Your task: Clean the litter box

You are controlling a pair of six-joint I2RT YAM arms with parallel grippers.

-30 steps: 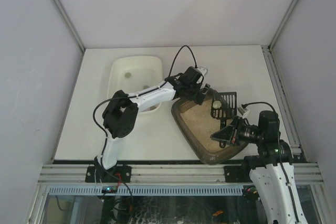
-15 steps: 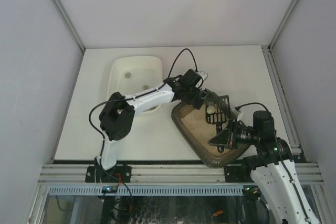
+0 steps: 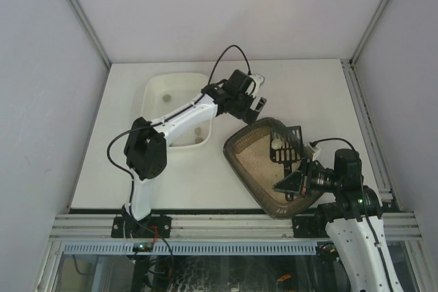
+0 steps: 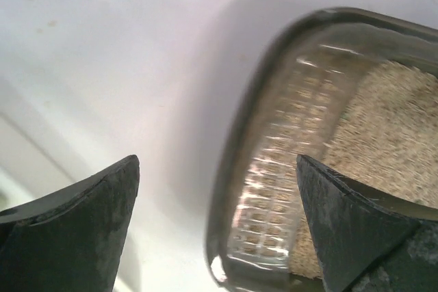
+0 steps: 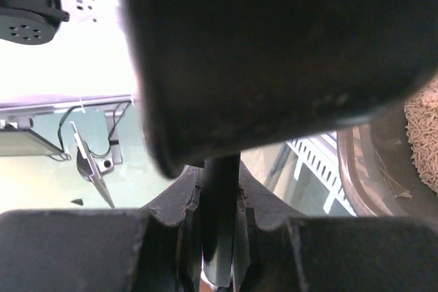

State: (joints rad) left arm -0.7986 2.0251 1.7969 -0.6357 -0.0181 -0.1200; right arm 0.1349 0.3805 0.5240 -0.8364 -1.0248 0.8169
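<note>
The litter box, a dark brown tray with tan litter, lies at the right front of the table. My right gripper is shut on the handle of the black slotted scoop, which is held over the box with a pale clump on it. In the right wrist view the gripper clamps the handle. My left gripper is open and empty just beyond the box's far-left corner. In the left wrist view that gripper has the box's corner below its spread fingers.
A white tub with a few pale clumps inside stands at the back left, under the left arm. The table's front rail runs close to the box's near corner. The box's rim and litter show in the right wrist view.
My left gripper has drawn back from the box's far-left corner toward the tub. The scoop with the clump has shifted slightly toward the table's front over the litter.
</note>
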